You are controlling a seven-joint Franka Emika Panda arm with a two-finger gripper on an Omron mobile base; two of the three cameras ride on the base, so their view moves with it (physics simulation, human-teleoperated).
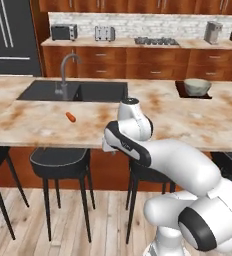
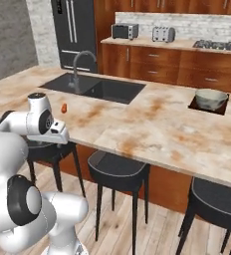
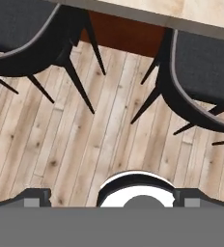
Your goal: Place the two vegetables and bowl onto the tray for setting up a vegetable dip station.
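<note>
White arm links are folded low in front of the near edge of the marble surface [image 1: 33, 125], with the hand turned downward toward the wooden floor [image 3: 109, 140] between two black stools [image 3: 17, 38]. The pincer [image 3: 111, 201] is seen at the bottom of the hand view with its two dark tips set wide apart, nothing held or touched between them. On the surface, the orange carrot [image 1: 70, 117] is laid near the sink [image 1: 75, 91], to the arm's left. The pale bowl [image 1: 197, 86] is set on the dark tray [image 1: 180, 90] at the far right of the surface, well apart from the carrot.
</note>
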